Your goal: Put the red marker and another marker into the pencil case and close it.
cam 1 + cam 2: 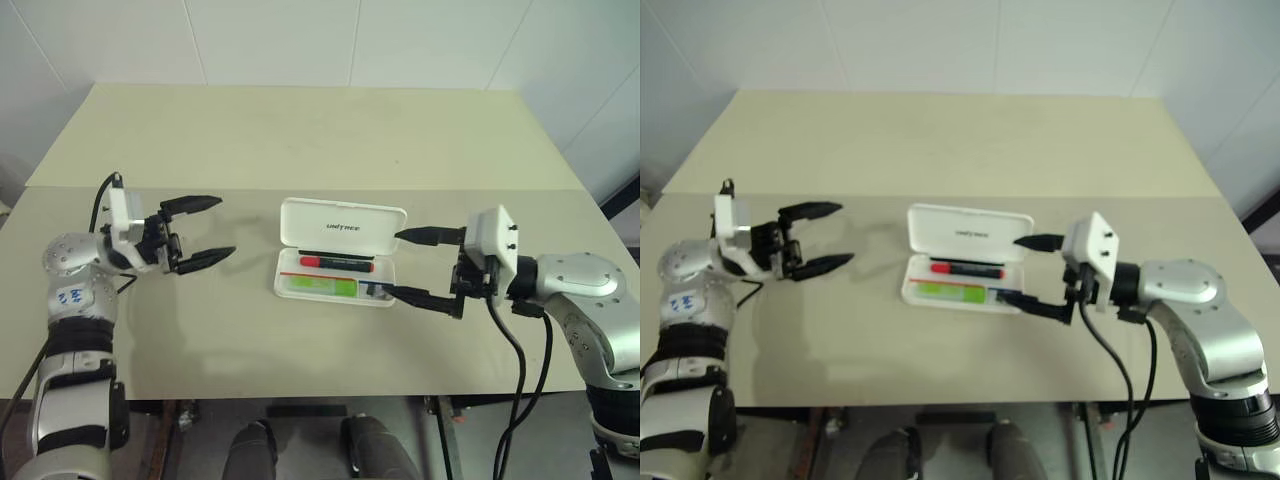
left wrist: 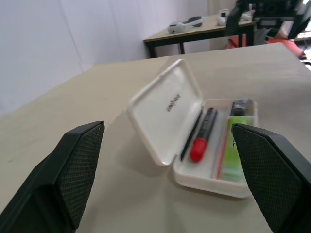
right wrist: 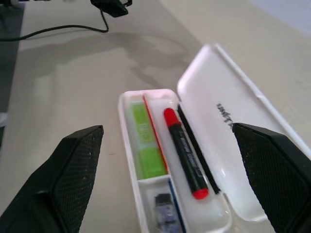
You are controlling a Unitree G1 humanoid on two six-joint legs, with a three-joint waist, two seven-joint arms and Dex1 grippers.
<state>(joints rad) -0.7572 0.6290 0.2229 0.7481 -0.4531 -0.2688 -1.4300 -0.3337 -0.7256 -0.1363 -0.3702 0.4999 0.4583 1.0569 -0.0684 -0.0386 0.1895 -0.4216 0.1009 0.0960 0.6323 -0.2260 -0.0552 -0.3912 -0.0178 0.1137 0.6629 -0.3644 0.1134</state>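
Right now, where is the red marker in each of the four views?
Left eye: the red marker lies in the pencil case, rear compartment.
Right eye: same place.
Left wrist: beside the raised lid.
Right wrist: between lid and lime-green highlighter.
Shared landmark: the lid's dark lettering.

My left gripper [image 1: 207,229] is wide open, the fingers pointing inward and about level. My right gripper [image 1: 418,266] is also wide open, pointing inward toward the left one.
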